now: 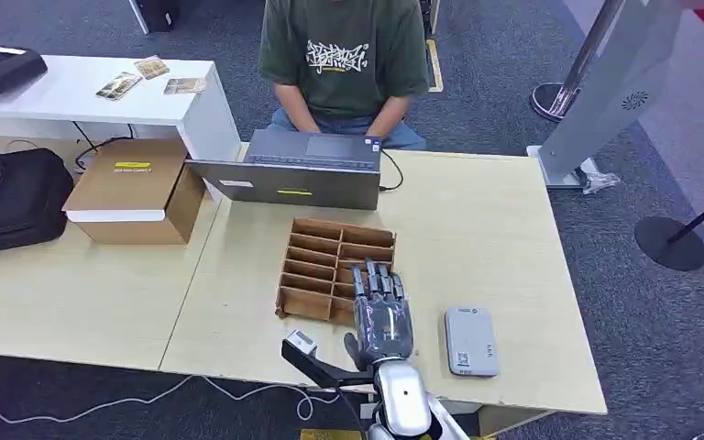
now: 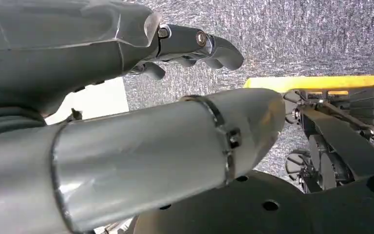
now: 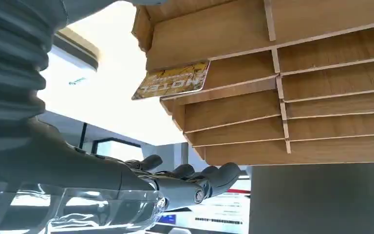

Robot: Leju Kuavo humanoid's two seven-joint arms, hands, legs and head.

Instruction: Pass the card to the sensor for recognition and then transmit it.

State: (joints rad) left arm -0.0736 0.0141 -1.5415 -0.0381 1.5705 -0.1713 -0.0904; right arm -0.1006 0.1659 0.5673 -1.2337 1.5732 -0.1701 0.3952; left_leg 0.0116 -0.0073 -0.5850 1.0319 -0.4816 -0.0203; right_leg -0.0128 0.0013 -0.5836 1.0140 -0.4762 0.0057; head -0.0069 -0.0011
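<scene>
Right robot hand [image 1: 381,316] hides the rack's [image 1: 316,261] near slots.

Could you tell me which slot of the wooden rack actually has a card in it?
In the right wrist view, the yellow card sticks out of one slot at the end of a column of the wooden rack; the other visible slots look empty.

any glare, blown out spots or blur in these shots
Head view: even light, sharp, no glare on the table. Right wrist view: background beside the wooden rack is blown out white, card readable. Left wrist view: close arm cover soft, with pale sheen.
</scene>
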